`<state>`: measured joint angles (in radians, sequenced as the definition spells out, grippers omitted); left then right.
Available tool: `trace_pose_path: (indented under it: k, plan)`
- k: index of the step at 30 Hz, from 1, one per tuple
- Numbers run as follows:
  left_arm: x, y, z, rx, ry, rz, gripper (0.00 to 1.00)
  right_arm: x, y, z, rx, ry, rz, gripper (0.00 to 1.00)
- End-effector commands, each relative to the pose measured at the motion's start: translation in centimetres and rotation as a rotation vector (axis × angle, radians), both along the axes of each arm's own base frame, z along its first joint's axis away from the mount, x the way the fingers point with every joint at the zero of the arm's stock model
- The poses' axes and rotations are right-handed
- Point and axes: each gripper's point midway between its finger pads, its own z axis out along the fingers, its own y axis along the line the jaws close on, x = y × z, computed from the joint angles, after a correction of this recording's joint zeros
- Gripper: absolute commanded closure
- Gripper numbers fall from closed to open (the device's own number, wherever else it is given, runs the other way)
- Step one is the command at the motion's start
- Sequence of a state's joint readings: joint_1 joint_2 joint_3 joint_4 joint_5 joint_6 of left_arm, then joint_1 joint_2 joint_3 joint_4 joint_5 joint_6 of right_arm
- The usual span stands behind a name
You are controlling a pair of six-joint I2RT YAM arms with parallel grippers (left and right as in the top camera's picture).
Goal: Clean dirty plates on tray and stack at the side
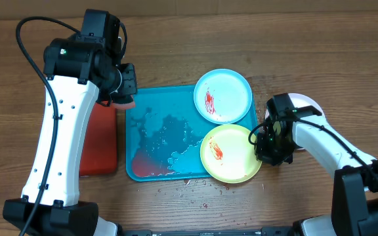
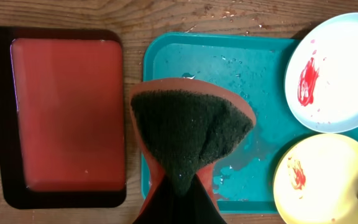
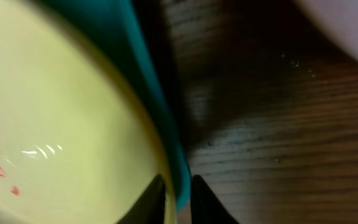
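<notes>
Lime plate [image 1: 225, 157] lies on the near right corner of the tray [image 1: 156, 137], overhanging its rim, red smear inside. Judged light, rigid and wet, so slippery; the exposed right rim is the only fair hold. Right claw [image 1: 262, 141] is pinched on that rim. Cyan plate [image 1: 223, 95] sits just behind it. Left claw [image 2: 178, 202] is clamped on the sponge [image 2: 188, 134], held above the tray's wet floor.

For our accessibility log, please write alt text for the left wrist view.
The left gripper holds a dark-faced orange sponge above the edge of the wet cyan tray. A red tray lies at image left; a cyan plate and a lime plate, both smeared red, sit at image right.
</notes>
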<state>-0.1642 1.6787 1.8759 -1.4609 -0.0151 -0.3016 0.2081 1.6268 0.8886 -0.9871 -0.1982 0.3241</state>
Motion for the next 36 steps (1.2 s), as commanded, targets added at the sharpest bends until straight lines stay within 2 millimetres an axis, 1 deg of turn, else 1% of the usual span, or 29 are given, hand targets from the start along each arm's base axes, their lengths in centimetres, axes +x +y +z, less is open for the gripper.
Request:
trace_pose_path:
  k: [1,8,11,13,15,17,18,21,23,25,28,29,30,31,32,34,36]
  plan:
    - [0.1,0.2,-0.1,0.012,-0.003,0.022,0.96,0.0,0.1,0.1,-0.006,-0.013,-0.014,0.96]
    - [0.3,0.2,0.0,0.011,-0.009,0.018,0.96,-0.8,-0.1,0.6,-0.016,0.029,-0.012,0.96]
    - [0.3,0.2,0.0,0.011,-0.009,0.018,0.96,-0.9,0.0,1.5,-0.019,0.043,-0.010,0.96]
    - [0.3,0.2,0.0,0.011,-0.009,0.018,0.96,-0.8,0.4,2.5,-0.013,0.035,0.004,0.96]
    - [0.3,0.2,0.0,0.011,-0.009,0.018,0.96,-0.3,1.6,3.5,0.010,0.009,0.025,0.96]
    - [0.3,0.2,0.0,0.011,-0.009,0.019,0.96,0.3,3.3,4.4,0.019,-0.032,0.030,0.96]
    - [0.3,0.2,0.0,0.011,-0.009,0.019,0.96,0.8,4.5,4.6,0.028,-0.062,0.034,0.96]
    - [0.3,0.2,0.0,0.010,-0.010,0.019,0.96,1.7,8.0,4.8,0.060,-0.134,0.011,0.96]
    - [0.3,0.2,0.0,0.010,-0.010,0.019,0.96,2.5,10.6,5.0,0.068,-0.200,-0.060,0.96]
    - [0.2,0.2,0.0,0.011,-0.008,0.019,0.96,3.3,12.3,5.2,0.061,-0.266,-0.127,0.96]
    - [0.1,0.2,-0.1,0.012,-0.001,0.019,0.96,4.3,15.0,5.3,0.064,-0.374,-0.179,0.96]
    - [0.1,0.2,-0.1,0.012,0.000,0.019,0.96,4.4,16.2,5.0,0.077,-0.393,-0.186,0.96]
    - [0.1,0.2,-0.1,0.012,0.000,0.019,0.95,4.4,16.5,4.9,0.079,-0.395,-0.183,0.96]
    - [0.1,0.2,-0.1,0.012,0.000,0.019,0.96,4.5,17.1,4.5,0.086,-0.401,-0.172,0.96]
    - [0.1,0.2,-0.1,0.012,0.000,0.019,0.96,4.5,17.4,4.1,0.087,-0.400,-0.168,0.96]
    - [0.1,0.2,-0.1,0.012,-0.001,0.018,0.96,4.6,17.7,2.6,0.072,-0.376,-0.183,0.96]
    - [0.1,0.2,-0.1,0.012,-0.001,0.019,0.96,4.3,18.1,1.1,0.073,-0.332,-0.173,0.96]
